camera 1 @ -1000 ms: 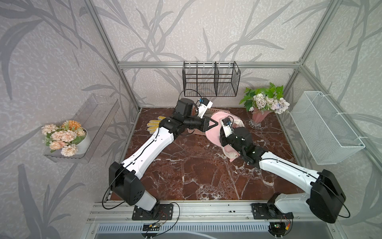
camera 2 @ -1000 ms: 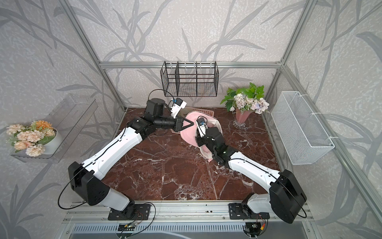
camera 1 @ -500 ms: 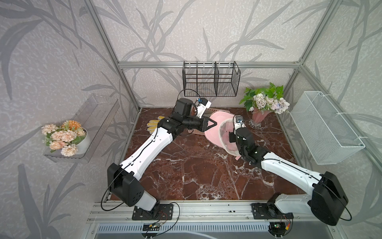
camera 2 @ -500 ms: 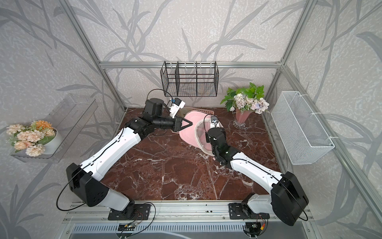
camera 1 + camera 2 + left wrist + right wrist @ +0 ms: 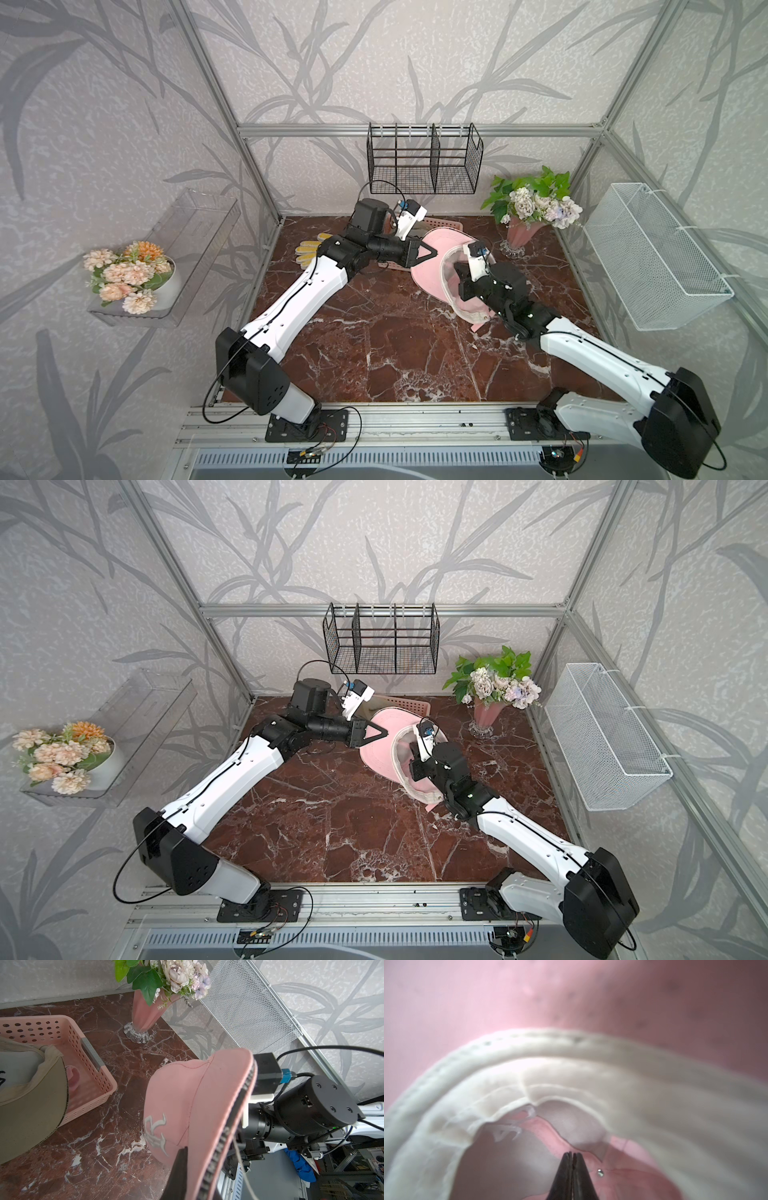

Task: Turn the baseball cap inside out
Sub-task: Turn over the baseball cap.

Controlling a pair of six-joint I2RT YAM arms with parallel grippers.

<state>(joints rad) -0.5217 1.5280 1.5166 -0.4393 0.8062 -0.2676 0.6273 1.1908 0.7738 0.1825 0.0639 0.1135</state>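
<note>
Left gripper (image 5: 435, 252) pinches pink cap (image 5: 430, 278); right gripper (image 5: 572, 1155) closed inside it; khaki cap (image 5: 31, 1105) partly in basket (image 5: 89, 1103).

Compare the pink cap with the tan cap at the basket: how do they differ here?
Colour: the pink cap is pink with a pale stitched logo; the tan cap is olive-tan.
Pose: the pink cap is held up and tilted; the tan cap lies across the basket.
Handling: the left gripper pinches the pink cap and the right gripper is shut inside it; nothing touches the tan cap.
Both are brimmed baseball caps.
</note>
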